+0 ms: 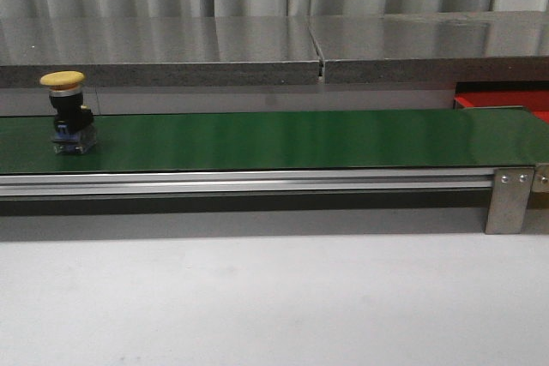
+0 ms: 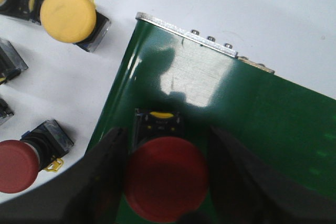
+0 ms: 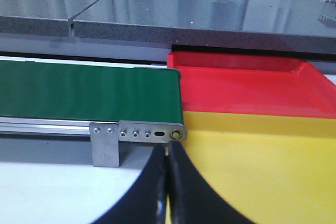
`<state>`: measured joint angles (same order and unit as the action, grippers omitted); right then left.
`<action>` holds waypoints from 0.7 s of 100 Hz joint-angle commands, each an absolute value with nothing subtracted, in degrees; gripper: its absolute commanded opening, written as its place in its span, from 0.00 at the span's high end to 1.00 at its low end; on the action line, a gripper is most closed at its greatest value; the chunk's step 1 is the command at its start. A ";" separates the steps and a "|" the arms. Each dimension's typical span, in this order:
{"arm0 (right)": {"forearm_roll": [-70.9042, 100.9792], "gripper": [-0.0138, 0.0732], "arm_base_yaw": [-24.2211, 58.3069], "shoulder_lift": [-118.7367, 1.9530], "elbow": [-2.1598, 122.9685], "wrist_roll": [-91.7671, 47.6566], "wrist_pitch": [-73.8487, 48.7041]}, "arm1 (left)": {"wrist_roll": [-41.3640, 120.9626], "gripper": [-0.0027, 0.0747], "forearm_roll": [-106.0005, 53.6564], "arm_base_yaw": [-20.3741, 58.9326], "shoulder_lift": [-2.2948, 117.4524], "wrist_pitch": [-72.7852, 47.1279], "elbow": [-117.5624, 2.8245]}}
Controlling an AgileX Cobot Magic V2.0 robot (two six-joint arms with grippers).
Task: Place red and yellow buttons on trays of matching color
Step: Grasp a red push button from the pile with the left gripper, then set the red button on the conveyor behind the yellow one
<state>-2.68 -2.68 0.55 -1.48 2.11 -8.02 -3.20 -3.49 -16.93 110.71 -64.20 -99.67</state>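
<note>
In the left wrist view my left gripper [image 2: 167, 137] is shut on a red button [image 2: 165, 179]; its dark fingers [image 2: 107, 166] press both sides of the domed cap, just over the end of the green belt [image 2: 252, 119]. A yellow button [image 1: 64, 113] stands upright on the belt [image 1: 283, 139] at the far left of the front view. The red tray [image 3: 247, 85] lies past the belt's other end, with the yellow tray [image 3: 262, 171] in front of it. My right gripper [image 3: 168, 148] is shut on nothing, held nearly level in the air. Neither gripper shows in the front view.
On the white table beside the belt's end lie a loose yellow button [image 2: 68, 16], a loose red button [image 2: 18, 165] and parts of others. A grey stone ledge [image 1: 257, 45] runs behind the belt. A metal bracket [image 3: 107, 145] holds the belt's frame.
</note>
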 commanded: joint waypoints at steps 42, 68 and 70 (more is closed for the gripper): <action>-3.39 0.92 -3.07 1.38 -0.99 1.96 -3.54 | -0.30 0.25 -4.68 -14.36 103.52 -56.82 -101.10; -3.39 0.92 -3.07 1.38 -0.99 1.96 -3.54 | 2.18 0.92 -4.68 -3.81 93.98 -54.16 -99.10; -3.39 0.92 -3.07 1.38 -0.99 1.96 -3.54 | 2.18 0.99 -4.68 -2.54 93.02 -53.84 -98.59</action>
